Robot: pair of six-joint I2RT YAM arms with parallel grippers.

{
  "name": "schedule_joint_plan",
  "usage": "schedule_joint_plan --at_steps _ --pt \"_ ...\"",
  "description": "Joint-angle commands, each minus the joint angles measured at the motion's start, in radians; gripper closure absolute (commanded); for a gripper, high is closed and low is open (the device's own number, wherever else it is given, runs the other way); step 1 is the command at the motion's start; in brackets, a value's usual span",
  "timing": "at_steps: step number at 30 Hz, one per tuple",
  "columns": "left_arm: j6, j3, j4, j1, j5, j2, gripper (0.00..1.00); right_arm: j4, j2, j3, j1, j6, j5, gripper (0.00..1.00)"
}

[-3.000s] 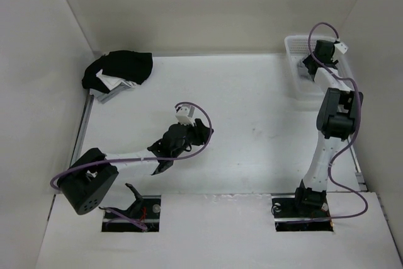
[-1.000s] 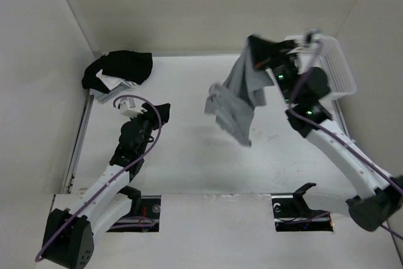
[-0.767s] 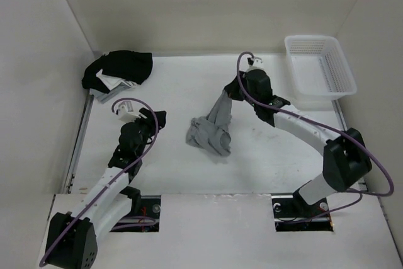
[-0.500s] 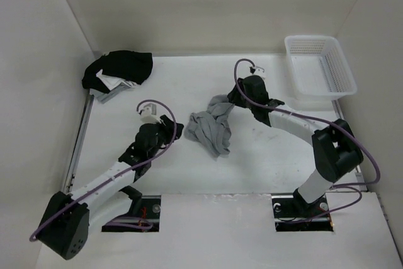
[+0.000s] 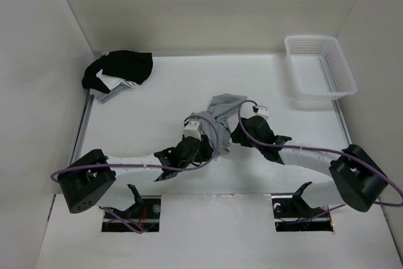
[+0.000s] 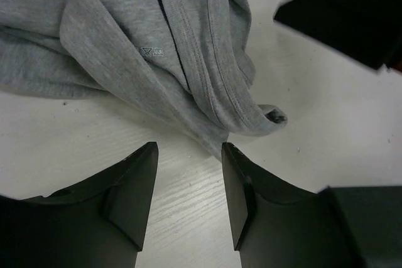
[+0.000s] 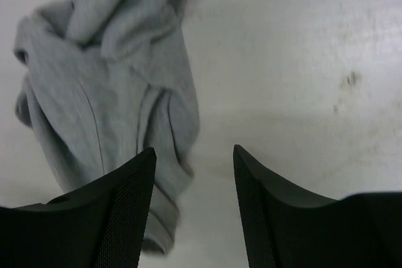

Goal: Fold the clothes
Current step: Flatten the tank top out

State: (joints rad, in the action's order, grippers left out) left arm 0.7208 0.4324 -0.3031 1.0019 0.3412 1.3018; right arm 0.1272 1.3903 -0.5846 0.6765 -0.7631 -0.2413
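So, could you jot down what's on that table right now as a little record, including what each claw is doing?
garment: grey top, crumpled in a heap mid-table, not folded yet
left gripper: open, over bare table at the heap's edge, holding nothing
right gripper: open, beside the heap, holding nothing
far left corner: black-and-white garment pile
far right corner: white basket
surface: white table
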Motion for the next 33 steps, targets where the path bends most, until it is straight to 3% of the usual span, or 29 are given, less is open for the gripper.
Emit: schedule_joint_plan --at_steps 1,5,9,20,24,26,31,33 --pt "0.035 0.042 -0.074 0.001 0.018 0.042 0.55 0.025 -0.141 0.051 0.042 -0.041 -0.062 0.42" --pt "0.058 0.045 -0.166 -0.039 -0.037 0.121 0.54 0.04 -0.111 0.051 0.094 -0.027 0.12 0.37" --pt "0.101 0.055 -0.195 -0.061 -0.068 0.182 0.64 0.043 -0.082 0.042 0.133 -0.027 0.151 0.38" --pt "0.13 0.019 -0.208 -0.082 -0.07 0.152 0.87 0.051 -0.05 0.074 0.195 -0.05 0.162 0.45" --pt "0.137 -0.004 -0.206 -0.084 -0.07 0.099 0.9 0.071 0.006 0.042 0.188 -0.038 0.154 0.66" --pt "0.135 -0.023 -0.192 -0.091 -0.07 0.029 0.9 0.084 -0.013 0.02 0.185 -0.024 0.133 0.92" --pt "0.108 -0.015 -0.075 -0.133 -0.128 -0.189 0.93 0.016 -0.261 -0.03 0.183 0.034 0.017 0.99" --pt "0.077 0.002 0.008 -0.168 -0.139 -0.362 0.94 -0.069 -0.408 -0.093 0.168 0.082 -0.027 0.99"
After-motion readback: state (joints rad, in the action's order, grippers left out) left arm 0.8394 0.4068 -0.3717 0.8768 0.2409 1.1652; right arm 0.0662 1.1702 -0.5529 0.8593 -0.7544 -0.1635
